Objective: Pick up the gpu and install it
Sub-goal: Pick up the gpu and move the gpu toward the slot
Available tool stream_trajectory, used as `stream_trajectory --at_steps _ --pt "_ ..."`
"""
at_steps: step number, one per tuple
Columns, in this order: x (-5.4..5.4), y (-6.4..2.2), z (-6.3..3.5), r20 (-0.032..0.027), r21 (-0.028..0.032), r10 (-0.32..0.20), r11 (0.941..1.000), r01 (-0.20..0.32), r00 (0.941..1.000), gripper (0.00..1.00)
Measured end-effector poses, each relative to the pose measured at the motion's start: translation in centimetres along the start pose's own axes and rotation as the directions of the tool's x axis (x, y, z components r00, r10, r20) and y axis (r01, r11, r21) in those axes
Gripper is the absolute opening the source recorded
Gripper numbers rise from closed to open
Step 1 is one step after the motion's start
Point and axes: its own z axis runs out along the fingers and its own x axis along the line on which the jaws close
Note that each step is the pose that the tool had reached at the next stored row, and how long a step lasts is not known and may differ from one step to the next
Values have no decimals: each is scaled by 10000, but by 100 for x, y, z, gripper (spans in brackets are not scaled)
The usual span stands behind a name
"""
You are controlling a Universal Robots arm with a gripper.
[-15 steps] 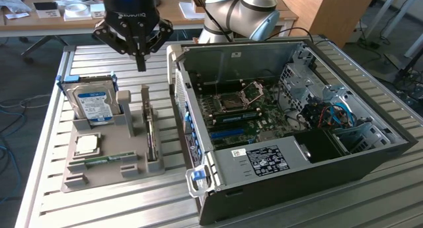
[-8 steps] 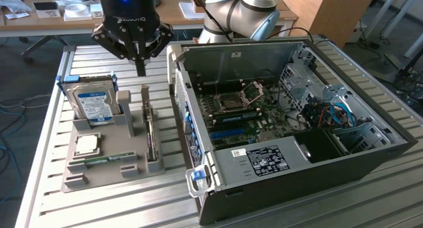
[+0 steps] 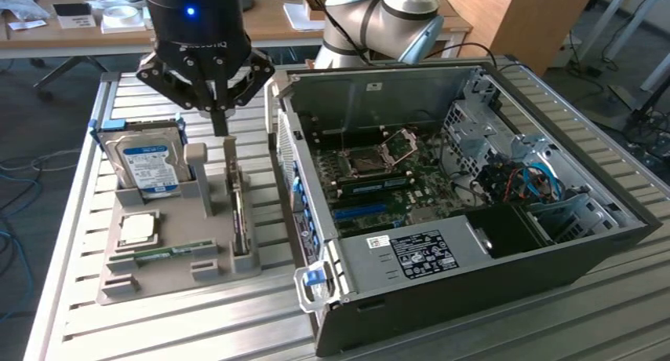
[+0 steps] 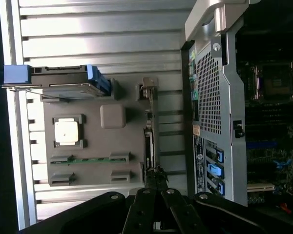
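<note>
Standing on edge in a slot of the grey holder (image 3: 172,220), the gpu (image 3: 238,212) is sitting at the holder's 3 o'clock side in the exterior view, beside the open computer case (image 3: 366,102). The end effector (image 3: 220,127) is hovering over the card's 12 o'clock end, fingers pressed together and gripping nothing. The card is probably handling as light, stiff and fragile, so its bare upper edge is looking like the safest hold.

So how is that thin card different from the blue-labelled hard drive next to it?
The gpu is a thin dark board; the hard drive is a thicker silver box with a blue label. The gripper hangs above the gpu, not the hard drive. Both stand on edge in the grey holder.
</note>
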Motion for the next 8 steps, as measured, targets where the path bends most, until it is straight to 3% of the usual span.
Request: stream_trajectory --at_steps 1,2,8 --pt "7 -1 0 0 -1 0 10000 0 10000 11" --pt "16 -2 0 0 0 -2 10000 2 10000 99" --pt "16 -2 0 0 0 -2 10000 2 10000 99"
